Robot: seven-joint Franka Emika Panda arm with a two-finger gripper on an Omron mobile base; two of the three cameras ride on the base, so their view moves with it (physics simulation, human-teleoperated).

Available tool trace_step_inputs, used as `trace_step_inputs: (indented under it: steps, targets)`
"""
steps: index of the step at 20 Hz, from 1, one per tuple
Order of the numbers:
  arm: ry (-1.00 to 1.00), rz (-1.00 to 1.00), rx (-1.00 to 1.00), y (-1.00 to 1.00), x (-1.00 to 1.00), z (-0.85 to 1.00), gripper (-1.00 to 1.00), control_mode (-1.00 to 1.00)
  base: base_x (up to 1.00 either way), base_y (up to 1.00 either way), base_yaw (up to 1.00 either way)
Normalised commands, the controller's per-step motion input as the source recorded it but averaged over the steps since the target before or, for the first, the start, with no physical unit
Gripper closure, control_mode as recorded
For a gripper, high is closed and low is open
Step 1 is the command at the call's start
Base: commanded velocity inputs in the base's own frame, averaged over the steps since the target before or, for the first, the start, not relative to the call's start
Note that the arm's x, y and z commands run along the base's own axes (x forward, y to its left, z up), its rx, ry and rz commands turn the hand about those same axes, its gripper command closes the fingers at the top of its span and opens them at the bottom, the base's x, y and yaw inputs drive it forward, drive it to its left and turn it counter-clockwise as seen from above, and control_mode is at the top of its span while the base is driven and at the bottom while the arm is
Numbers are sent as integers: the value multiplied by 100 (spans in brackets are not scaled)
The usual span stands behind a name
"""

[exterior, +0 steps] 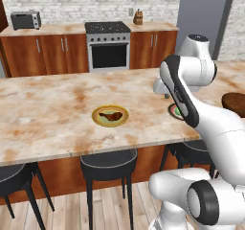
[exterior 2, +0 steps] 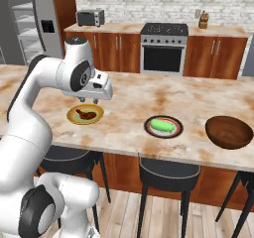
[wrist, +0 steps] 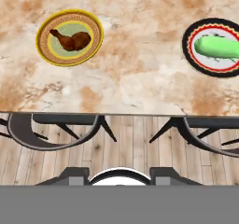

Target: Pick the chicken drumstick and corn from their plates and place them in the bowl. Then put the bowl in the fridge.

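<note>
Chicken drumstick lies on my yellow-rimmed plate, untouched; the gripper hovers above, empty, its jaw spread unreadable. I judge it light, firm, greasy: pinch the thick end.

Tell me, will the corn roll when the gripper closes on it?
Probably. The corn is a smooth rounded oblong lying loose on the flat black-rimmed plate, so a push across it may roll it. It looks stiff, so it should hold shape when squeezed.

Marble counter w/ yellow-rimmed plate, black-rimmed plate & brown bowl.
</note>
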Motion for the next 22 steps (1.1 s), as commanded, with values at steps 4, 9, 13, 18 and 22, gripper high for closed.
trace_step_inputs:
  steps: [4,9,13,18,22]
  targets:
    - [0,1,-4,0,-10,-3,-100,-100,0,0,0]
    - [-16,46,-19,36,-8,-31,-100,-100,0,0,0]
    - [-4,67,-1,42,7,-20,-100,-100,0,0,0]
    - [0,51,4,43,30,-19,-100,-100,0,0,0]
    - [2,39,0,43,39,-9,-100,-100,0,0,0]
